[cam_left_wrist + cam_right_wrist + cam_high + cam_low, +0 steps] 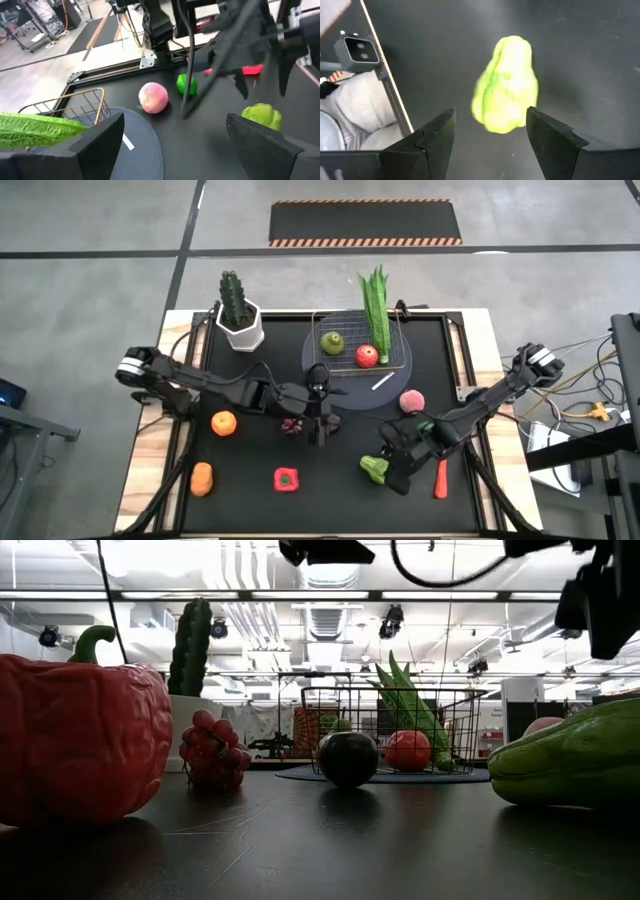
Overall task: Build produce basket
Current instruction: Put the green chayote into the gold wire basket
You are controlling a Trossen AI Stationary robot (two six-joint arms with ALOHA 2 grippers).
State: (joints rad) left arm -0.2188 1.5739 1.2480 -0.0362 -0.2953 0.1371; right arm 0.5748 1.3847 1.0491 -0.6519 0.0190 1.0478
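The wire basket (360, 348) stands on a grey disc at the far middle. It holds a green fruit (332, 342), a red tomato (367, 356) and the long leafy green (376, 310), which sticks out over the far rim. My left gripper (175, 125) hangs open high above mid-table (325, 412), over the purple grapes (292, 424) and a dark plum (347, 758). My right gripper (490, 125) is open at the near right (395, 472), tilted down. A light green squash (507, 92) lies on the table just beyond its fingertips, untouched.
Loose on the black mat lie a pink peach (411, 401), an orange (223, 422), an orange vegetable (202, 478), a red pepper (286, 478) and a red chili (441, 477). A cactus in a white pot (240, 315) stands at the far left.
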